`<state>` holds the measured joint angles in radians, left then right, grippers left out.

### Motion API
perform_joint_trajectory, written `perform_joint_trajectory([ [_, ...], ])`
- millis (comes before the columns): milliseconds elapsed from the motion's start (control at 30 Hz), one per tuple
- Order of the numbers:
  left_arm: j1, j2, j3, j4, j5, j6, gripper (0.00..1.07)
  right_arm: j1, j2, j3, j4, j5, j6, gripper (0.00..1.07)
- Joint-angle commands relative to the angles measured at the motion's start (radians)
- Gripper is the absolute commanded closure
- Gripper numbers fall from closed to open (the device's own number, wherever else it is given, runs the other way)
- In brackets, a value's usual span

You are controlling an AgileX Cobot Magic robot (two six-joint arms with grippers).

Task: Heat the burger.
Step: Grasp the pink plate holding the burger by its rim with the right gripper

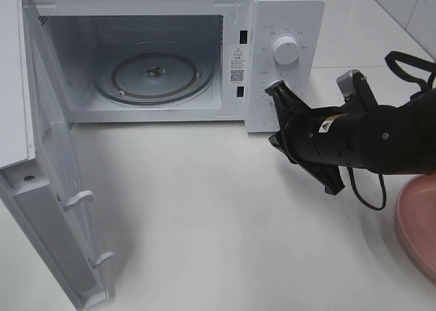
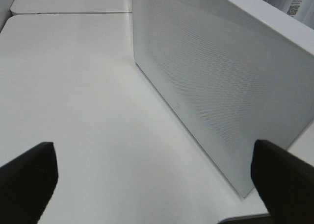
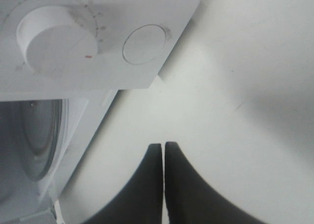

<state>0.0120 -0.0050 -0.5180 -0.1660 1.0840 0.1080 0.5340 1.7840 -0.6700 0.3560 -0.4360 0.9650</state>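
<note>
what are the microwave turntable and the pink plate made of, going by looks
The turntable looks like clear glass: you can see through it to the cavity floor, and it has a moulded ring and soft reflections. The pink plate is smooth, evenly coloured and only faintly shiny, so it may be plastic or matte-glazed ceramic; the view leaves that open.

- Microwave (image 1: 286,11): stands just ahead of the right gripper (image 3: 163,148), control panel nearest the tips.
- Door (image 1: 48,209): swung wide open, on the far side of the cavity from the gripper.
- Glass turntable (image 1: 153,76): inside the cavity.
- Dial (image 3: 56,47) and round button (image 3: 144,44): side by side on the panel, beyond the tips.
- Pink plate (image 1: 415,222): behind the gripper.
- White table (image 1: 204,222): beneath the gripper.
</note>
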Motion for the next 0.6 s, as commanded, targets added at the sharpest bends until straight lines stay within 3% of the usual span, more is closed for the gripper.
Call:
perform_joint_trajectory([
  [33, -0.004, -0.017, 0.003, -0.005, -0.015, -0.003, 0.07, -0.005, -0.039, 0.0, -0.088, 0.094, -0.076, 1.04],
  [233, -0.004, -0.017, 0.003, -0.005, -0.015, -0.003, 0.07, -0.005, -0.083, -0.001, -0.247, 0.234, -0.11, 1.03],
  [333, -0.004, -0.017, 0.003, -0.005, -0.015, -0.003, 0.07, -0.005, -0.091, -0.001, -0.269, 0.254, -0.119, 1.02],
  [600, -0.004, -0.017, 0.003, -0.005, -0.015, -0.003, 0.07, -0.005, -0.179, -0.002, -0.317, 0.541, -0.394, 0.98],
])
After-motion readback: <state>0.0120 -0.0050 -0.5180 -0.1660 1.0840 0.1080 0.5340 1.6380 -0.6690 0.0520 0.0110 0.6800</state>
